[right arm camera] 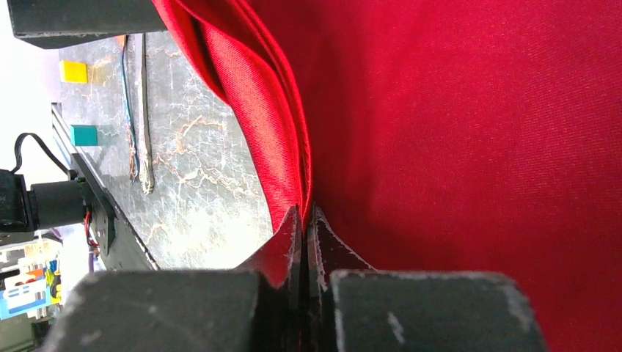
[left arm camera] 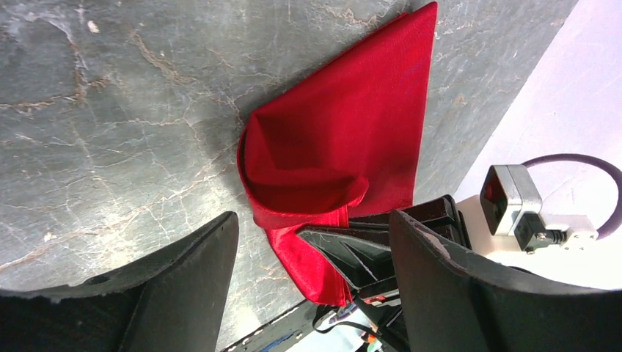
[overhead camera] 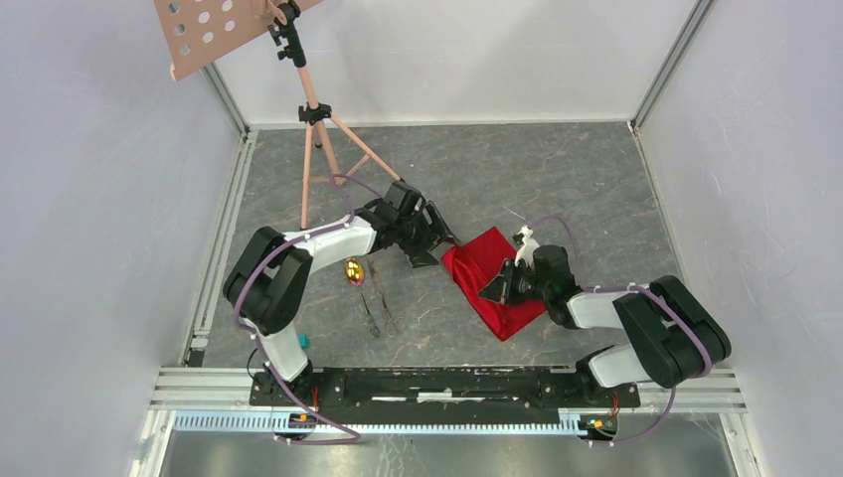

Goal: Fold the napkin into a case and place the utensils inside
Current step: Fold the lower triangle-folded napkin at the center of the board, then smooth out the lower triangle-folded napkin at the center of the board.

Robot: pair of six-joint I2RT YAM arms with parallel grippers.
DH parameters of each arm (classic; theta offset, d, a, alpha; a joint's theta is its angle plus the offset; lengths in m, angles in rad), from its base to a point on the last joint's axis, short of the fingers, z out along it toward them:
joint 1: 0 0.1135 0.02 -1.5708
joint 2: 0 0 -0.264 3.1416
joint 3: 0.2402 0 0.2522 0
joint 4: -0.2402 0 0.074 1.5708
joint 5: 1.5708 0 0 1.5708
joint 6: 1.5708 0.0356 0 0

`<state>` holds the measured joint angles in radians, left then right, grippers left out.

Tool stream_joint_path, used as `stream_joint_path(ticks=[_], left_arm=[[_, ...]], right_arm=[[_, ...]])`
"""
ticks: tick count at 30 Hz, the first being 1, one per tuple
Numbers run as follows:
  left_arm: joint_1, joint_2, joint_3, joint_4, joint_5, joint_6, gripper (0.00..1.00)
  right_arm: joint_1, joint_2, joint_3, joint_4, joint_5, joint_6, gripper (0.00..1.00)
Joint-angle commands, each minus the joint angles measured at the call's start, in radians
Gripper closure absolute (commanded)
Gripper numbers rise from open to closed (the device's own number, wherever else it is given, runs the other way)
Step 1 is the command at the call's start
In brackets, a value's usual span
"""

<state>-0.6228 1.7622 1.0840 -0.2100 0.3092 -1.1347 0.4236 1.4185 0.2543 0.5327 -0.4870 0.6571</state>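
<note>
The red napkin (overhead camera: pixel 494 280) lies folded in a long, narrow shape right of centre, with one layer bulging up into an open pocket (left arm camera: pixel 304 172). My right gripper (right arm camera: pixel 306 218) is shut on the napkin's folded edge (right arm camera: pixel 282 125), with red cloth pinched between its tips. My left gripper (overhead camera: pixel 437 248) hovers open at the napkin's upper left corner, nothing between its fingers (left arm camera: pixel 187 282). The utensils lie left of the cloth: a gold spoon (overhead camera: pixel 352 270) and thin dark pieces (overhead camera: pixel 376 303), also seen as dark pieces (right arm camera: pixel 139 110) in the right wrist view.
A pink tripod stand (overhead camera: pixel 316 149) rises at the back left, behind the left arm. Small yellow (right arm camera: pixel 73 71) and teal (right arm camera: pixel 84 135) blocks sit near the black front rail (overhead camera: pixel 437 383). White walls enclose the table on three sides.
</note>
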Motion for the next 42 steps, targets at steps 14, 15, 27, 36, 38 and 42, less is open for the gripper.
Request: stream_joint_path(ticks=[14,15,27,36,38,42], left_arm=[[-0.008,-0.059,-0.092,0.197,0.021,-0.025,0.57],[-0.008,-0.057,-0.099,0.207,0.029,-0.03,0.65],[-0.002,0.045,-0.109,0.443,0.113,-0.095,0.86],[0.014,0.145,-0.092,0.543,0.145,-0.126,0.89],[0.02,0.163,-0.086,0.55,0.145,-0.119,0.89],[0.036,0.203,-0.071,0.561,0.151,-0.106,0.91]], right_arm=[[-0.044,0.034,0.014,-0.023,0.033,-0.061,1.0],[-0.044,0.036,0.014,-0.023,0.033,-0.063,1.0],[-0.045,0.036,0.041,-0.058,0.034,-0.081,1.0],[-0.045,0.029,0.07,-0.096,0.025,-0.092,1.0],[-0.045,0.025,0.075,-0.105,0.025,-0.098,1.0],[-0.046,0.008,0.096,-0.149,0.03,-0.121,0.97]])
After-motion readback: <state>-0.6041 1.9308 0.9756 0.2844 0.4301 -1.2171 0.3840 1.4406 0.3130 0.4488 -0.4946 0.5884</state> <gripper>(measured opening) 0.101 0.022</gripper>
